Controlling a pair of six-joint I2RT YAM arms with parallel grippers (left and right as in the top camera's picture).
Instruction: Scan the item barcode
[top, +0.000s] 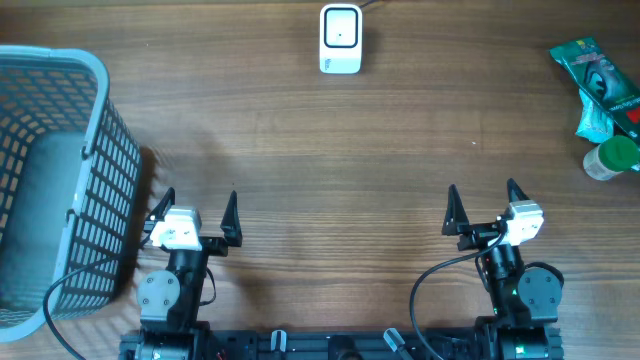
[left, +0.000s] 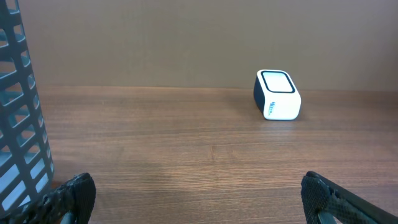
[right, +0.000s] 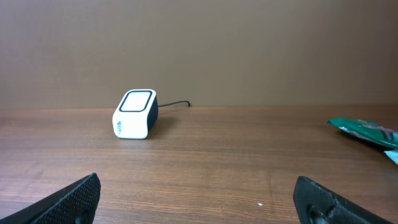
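At the near edge of the counter (top: 320, 140), the left hand (top: 198, 198) and the right hand (top: 482, 190) both stand released, fingers spread, grasping nothing. A grey basket (top: 100, 140) sits just left of the left hand. Farther off, at the right edge, lie a green-capped bottle (top: 612, 158) and a green packet (top: 598, 75). The white scanner (top: 340, 40) stands at the far middle.

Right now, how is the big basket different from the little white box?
The basket is large, grey-blue and full of slots; the scanner box is small, white and solid. The basket stands at the left edge; the scanner box sits at the far middle, with a cable. Both rest on the wooden table.
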